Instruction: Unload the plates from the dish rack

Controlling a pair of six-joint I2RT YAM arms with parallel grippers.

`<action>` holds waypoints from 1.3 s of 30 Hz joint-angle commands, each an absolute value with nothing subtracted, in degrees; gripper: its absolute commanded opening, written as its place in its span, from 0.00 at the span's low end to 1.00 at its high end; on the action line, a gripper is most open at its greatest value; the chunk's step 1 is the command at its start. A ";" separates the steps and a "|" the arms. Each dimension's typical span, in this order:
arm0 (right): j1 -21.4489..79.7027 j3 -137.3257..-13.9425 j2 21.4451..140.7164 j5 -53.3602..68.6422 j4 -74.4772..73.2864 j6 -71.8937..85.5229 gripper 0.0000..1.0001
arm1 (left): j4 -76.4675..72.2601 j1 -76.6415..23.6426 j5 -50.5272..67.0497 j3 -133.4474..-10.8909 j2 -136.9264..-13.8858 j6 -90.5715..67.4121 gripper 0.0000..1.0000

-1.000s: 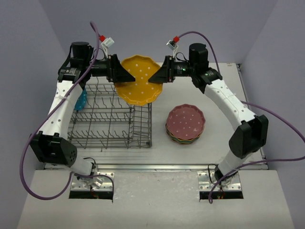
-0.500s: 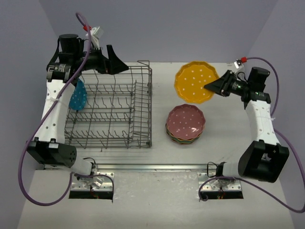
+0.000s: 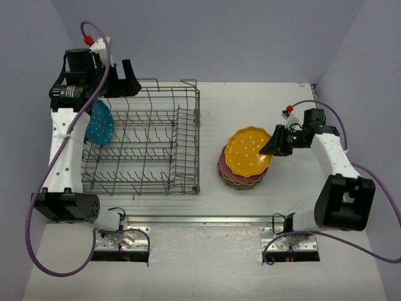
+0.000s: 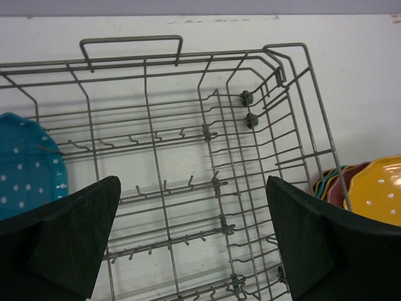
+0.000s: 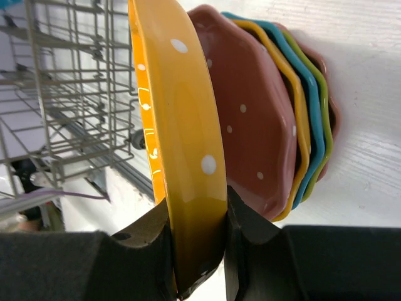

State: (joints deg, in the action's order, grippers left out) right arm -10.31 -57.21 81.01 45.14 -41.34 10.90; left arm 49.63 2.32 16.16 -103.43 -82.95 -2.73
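Right claw (image 3: 269,145) holds orange plate (image 3: 249,150) over the plate stack (image 3: 239,180).

We hold our left gripper (image 4: 193,182) spread wide at the far left, our right gripper (image 5: 199,207) pinched on the orange-yellow plate (image 5: 182,125), elbow bent.

1. You are working over a white desk (image 3: 250,207); its matte top looks lightly streaked.
2. Beyond the desk's far edge you see a plain lavender-grey back wall (image 3: 219,37).
3. A left wall (image 3: 25,75) and a right wall (image 3: 369,63) of the same colour stand along the desk's two side edges.
4. A metal rail (image 3: 207,219) runs along the desk's near edge.
5. Just past that rail, off the desk's near side, lies a dull grey board (image 3: 207,269).
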 commanded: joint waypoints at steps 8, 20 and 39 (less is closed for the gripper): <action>-4.83 -56.67 82.34 40.96 -39.09 6.40 0.00 | 51.15 9.56 16.21 -99.74 -79.95 -0.49 1.00; -3.69 -62.20 82.90 32.71 -42.62 3.87 0.70 | 50.80 10.18 14.53 -98.80 -79.12 -2.50 1.00; -3.67 -75.06 75.92 25.31 -42.59 0.90 0.99 | 56.85 18.56 -3.52 -102.55 -86.84 0.04 1.00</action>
State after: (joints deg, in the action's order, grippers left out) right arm -3.62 -73.01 78.09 26.80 -43.95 1.71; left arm 55.97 17.58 1.24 -100.68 -84.74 -1.40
